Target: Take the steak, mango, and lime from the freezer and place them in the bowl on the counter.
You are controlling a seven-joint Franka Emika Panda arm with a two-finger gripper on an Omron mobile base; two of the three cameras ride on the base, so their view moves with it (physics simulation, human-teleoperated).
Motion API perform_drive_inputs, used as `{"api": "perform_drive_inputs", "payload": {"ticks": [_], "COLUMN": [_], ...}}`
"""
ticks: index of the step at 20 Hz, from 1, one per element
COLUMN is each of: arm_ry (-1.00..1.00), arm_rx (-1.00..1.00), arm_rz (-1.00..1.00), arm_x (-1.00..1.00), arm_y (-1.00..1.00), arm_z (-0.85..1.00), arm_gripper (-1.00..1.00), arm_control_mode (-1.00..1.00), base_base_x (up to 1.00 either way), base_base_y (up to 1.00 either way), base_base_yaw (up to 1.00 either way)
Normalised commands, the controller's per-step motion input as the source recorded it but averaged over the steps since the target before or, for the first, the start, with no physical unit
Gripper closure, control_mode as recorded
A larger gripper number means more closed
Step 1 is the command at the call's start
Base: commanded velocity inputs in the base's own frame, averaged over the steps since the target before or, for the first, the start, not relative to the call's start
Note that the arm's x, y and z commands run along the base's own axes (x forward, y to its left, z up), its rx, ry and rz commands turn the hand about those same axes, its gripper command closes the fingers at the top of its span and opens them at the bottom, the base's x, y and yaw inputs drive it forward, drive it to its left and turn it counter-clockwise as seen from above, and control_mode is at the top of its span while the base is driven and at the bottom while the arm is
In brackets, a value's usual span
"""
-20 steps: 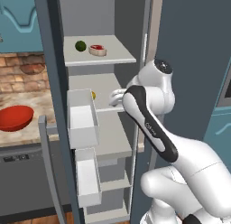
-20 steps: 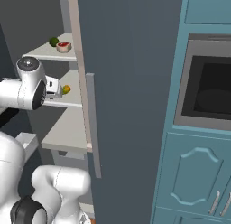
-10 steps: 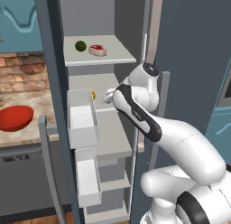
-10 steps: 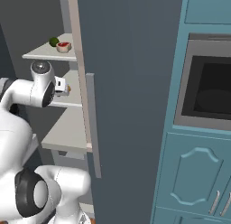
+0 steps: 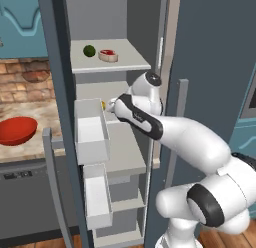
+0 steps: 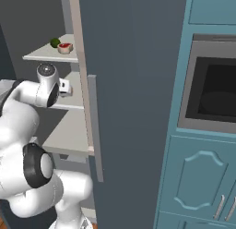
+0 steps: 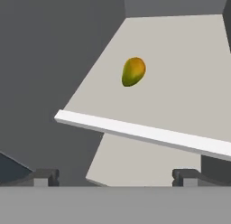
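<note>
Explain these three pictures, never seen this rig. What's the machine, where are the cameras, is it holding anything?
It is a rendered kitchen. The machine is a white robot arm on a base that drives. Two cameras ride on that base, behind the arm to its left and right. The third sits on the hand and looks along the gripper, whose two dark tips stand wide apart with nothing between them, so nothing is held.

The arm reaches into an open freezer. On the upper shelf lie a lime and a steak. On the shelf below, ahead of the gripper, lies a mango, not yet touched. A red bowl waits on the counter to the left.
</note>
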Motion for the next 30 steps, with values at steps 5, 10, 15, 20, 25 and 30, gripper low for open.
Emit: {"api": "perform_drive_inputs", "payload": {"ticks": [5,10,15,20,25,30], "arm_ry": [0.0,-0.01,0.0,0.0,0.0,0.0], "arm_rx": [0.0,0.0,0.0,0.0,-0.01,-0.02], "arm_rz": [0.0,0.0,0.0,0.0,-0.01,-0.01], "arm_x": [0.39,0.47,0.39,0.21,0.47,0.45], "arm_y": [0.04,0.07,0.1,0.18,0.2,0.13], "arm_z": [-0.19,-0.2,-0.16,-0.13,-0.08,-0.2], "arm_gripper": [-1.0,-1.0,-1.0,-1.0,-1.0,-1.0], "arm_control_mode": [-1.0,-1.0,-1.0,-1.0,-1.0,-1.0], "base_base_x": [0.0,0.0,0.0,0.0,0.0,0.0], "base_base_y": [0.0,0.0,0.0,0.0,0.0,0.0], "base_base_yaw": [0.0,0.0,0.0,0.0,0.0,0.0]}}
